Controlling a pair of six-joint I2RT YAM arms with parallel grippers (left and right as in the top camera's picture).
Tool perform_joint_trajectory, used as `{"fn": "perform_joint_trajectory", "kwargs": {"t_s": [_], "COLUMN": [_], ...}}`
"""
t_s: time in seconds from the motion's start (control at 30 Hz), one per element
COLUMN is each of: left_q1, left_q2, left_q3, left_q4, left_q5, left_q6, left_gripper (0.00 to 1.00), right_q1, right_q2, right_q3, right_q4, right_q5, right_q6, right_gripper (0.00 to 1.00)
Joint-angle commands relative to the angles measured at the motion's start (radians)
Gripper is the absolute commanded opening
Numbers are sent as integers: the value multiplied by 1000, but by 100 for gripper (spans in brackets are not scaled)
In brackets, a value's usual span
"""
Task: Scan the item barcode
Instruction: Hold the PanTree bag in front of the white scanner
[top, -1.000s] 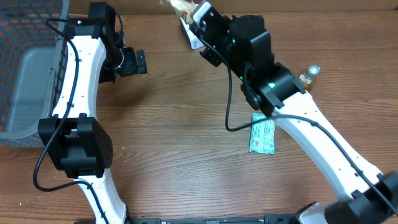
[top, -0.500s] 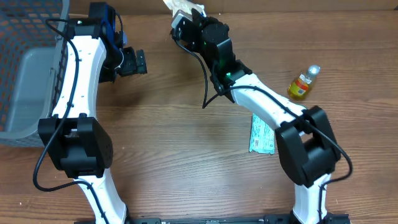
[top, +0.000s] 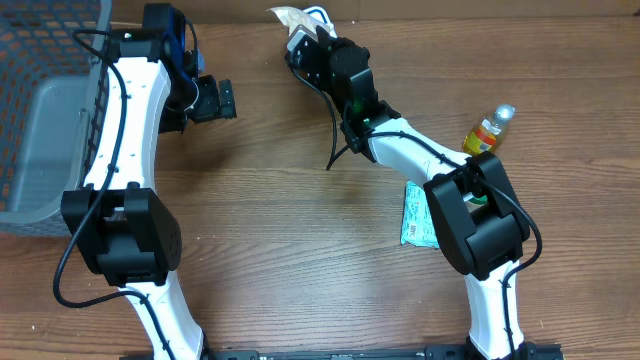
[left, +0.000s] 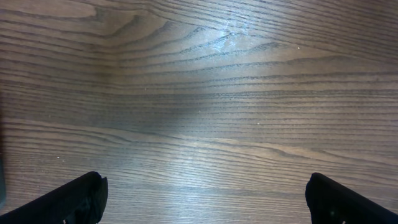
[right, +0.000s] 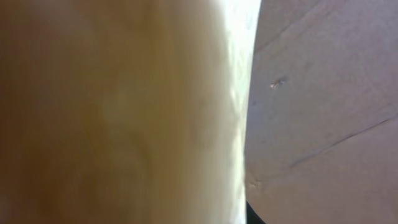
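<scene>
The right gripper (top: 308, 40) is clamped on a pale tan packet (top: 287, 16), which fills its wrist camera. It is probably held up to show a printed face to the scanner at the table's far edge. Beside it the left gripper (top: 222, 99) hangs with jaws apart and empty over bare worktop (top: 300, 200). Back along the right arm lie a teal pouch (top: 420, 215) and a small bottle (top: 487, 133).

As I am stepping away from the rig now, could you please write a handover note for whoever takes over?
Left gripper: fingers open, empty, over the brown wooden table.
Right gripper: shut on a pale cream packet at the table's far edge.
Teal foil packet and small orange-labelled bottle sit on the table, not held.
Done: item grasped. Left: scan its barcode; the scanner is right by the packet.
</scene>
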Motion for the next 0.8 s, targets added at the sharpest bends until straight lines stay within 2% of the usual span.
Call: {"fn": "perform_joint_trajectory", "kwargs": {"t_s": [0.0, 0.2, 0.4, 0.53, 0.63, 0.77], "left_q1": [0, 0, -1, -1, -1, -1], "left_q2": [-12, -12, -12, -12, -12, -12], "left_q3": [12, 12, 12, 12, 12, 12], "left_q4": [-3, -3, -3, -3, -3, -3], "left_q5": [-3, -3, -3, -3, -3, -3], "left_q6": [8, 8, 8, 8, 8, 8], "left_gripper": [100, 100, 100, 100, 100, 100], "right_q1": [-9, -24, -24, -24, -24, -35], "right_q2": [31, 66, 81, 79, 55, -45], "right_q3": [14, 14, 14, 17, 21, 25], "right_q4": [16, 49, 49, 69, 100, 92], "right_q5": [-12, -63, -79, -76, -40, -27], "right_q6": [34, 34, 165, 191, 199, 327], "right_gripper": [4, 4, 4, 4, 4, 4]}}
